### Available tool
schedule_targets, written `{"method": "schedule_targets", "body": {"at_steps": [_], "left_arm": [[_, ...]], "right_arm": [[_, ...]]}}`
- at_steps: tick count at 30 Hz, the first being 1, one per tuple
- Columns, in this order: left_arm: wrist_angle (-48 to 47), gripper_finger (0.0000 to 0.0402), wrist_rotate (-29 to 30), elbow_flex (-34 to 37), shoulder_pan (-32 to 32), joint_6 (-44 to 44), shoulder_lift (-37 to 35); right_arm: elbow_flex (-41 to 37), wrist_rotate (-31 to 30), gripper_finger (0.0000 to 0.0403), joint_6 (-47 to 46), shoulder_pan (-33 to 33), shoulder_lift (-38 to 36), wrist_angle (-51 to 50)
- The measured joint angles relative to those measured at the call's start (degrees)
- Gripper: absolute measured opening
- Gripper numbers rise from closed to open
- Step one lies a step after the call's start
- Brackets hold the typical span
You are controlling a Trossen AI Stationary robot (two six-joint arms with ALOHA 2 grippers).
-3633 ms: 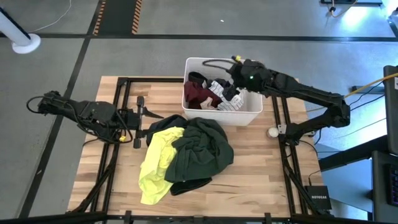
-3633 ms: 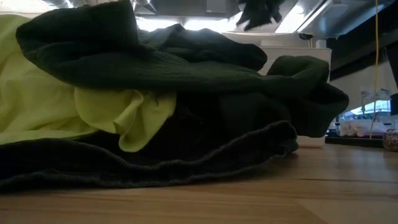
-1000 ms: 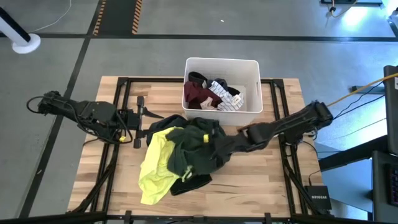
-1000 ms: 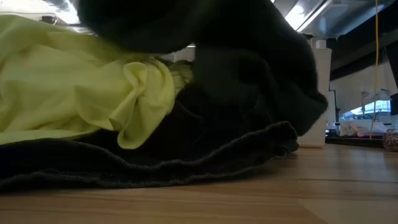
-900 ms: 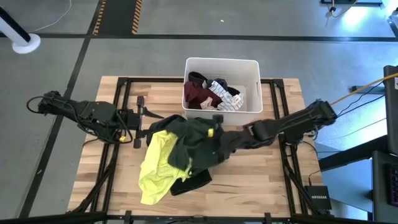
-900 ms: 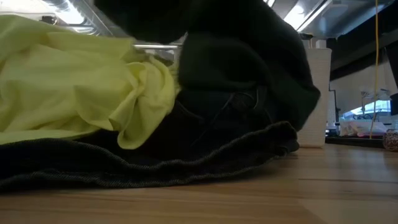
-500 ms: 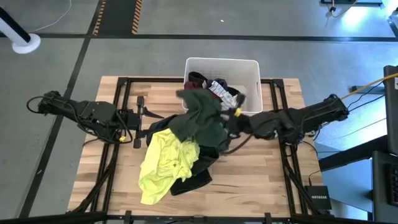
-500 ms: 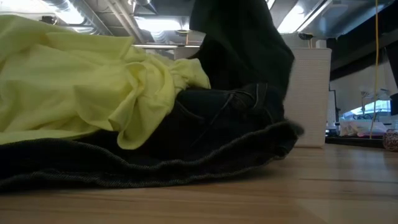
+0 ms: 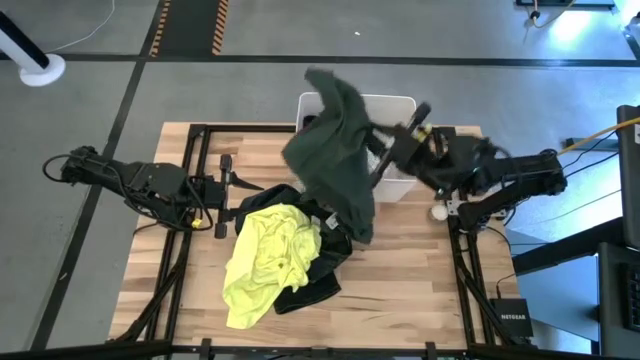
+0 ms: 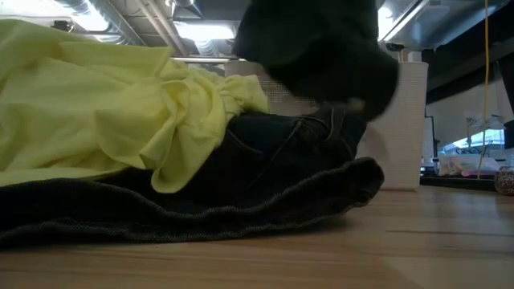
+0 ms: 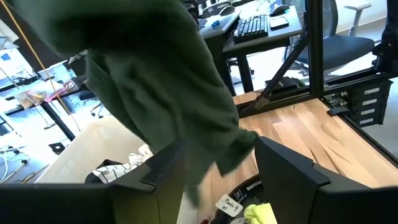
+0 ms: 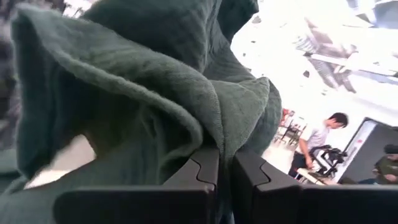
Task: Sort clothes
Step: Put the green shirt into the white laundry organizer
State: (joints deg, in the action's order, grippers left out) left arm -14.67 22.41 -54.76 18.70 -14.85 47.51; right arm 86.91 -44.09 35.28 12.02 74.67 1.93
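A dark green garment (image 9: 335,150) hangs in the air in front of the white bin (image 9: 402,101), with my right gripper (image 9: 382,150) shut on it. In the low view its lower end (image 10: 321,56) swings just above the pile. A neon yellow garment (image 9: 265,258) lies on the table over a black one (image 9: 318,250). Beside the pile's left side, my left gripper (image 9: 228,184) stands open and holds nothing. The bin's contents are mostly hidden behind the green garment. My right gripper pinches a bunched fold of the dark green garment (image 12: 214,134) between its two fingers (image 12: 200,171); several layers are gathered there. The garment is lifted off the pile and hangs slack below and around the fingers, part of it flung up past the bin's far left corner.
The bin stands at the far middle of the table, and the left wrist view shows dark and white pieces inside it (image 11: 121,167). A small white ball (image 9: 438,211) lies right of the bin. Bare wood (image 9: 420,280) shows at the near right. A person (image 12: 320,140) stands far off in the room.
My right gripper, shut on the dark green garment, has risen from the pile and gone toward the far edge and the bin. The garment has been pulled off the pile and swings in the air. The yellow and black garments have stayed on the table.
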Motion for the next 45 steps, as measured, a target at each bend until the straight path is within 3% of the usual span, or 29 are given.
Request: {"method": "schedule_targets", "body": {"at_steps": [12, 19, 24, 32, 36, 41, 45], "left_arm": [[0.1, 0.0182, 0.0, 0.0, 0.0, -0.3, 0.0], [0.4, 0.0182, 0.0, 0.0, 0.0, -0.5, 0.0], [0.4, 0.0182, 0.0, 0.0, 0.0, -0.5, 0.0], [0.3, 0.0182, 0.0, 0.0, 0.0, -0.5, 0.0], [0.3, 0.0182, 0.0, 0.0, 0.0, -0.5, 0.0], [0.2, 0.0182, 0.0, 0.0, 0.0, 0.1, 0.0], [0.2, 0.0182, 0.0, 0.0, 0.0, 0.7, 0.0]], "right_arm": [[18.2, 9.0, 0.0020, 3.8, -8.8, 1.7, 0.4], [26.2, 8.1, 0.0020, 11.5, -13.5, 4.4, -0.2], [25.2, 2.3, 0.0021, 12.5, -17.9, 5.4, -7.1], [21.3, 1.7, 0.0021, -6.1, -24.2, 8.4, -30.6], [17.1, 1.1, 0.0021, -12.5, -24.6, 9.2, -38.1], [10.8, -3.8, 0.0021, -18.8, -24.6, 9.2, -46.7], [5.5, -2.0, 0.0021, -24.8, -26.5, 9.2, -52.4]]}}
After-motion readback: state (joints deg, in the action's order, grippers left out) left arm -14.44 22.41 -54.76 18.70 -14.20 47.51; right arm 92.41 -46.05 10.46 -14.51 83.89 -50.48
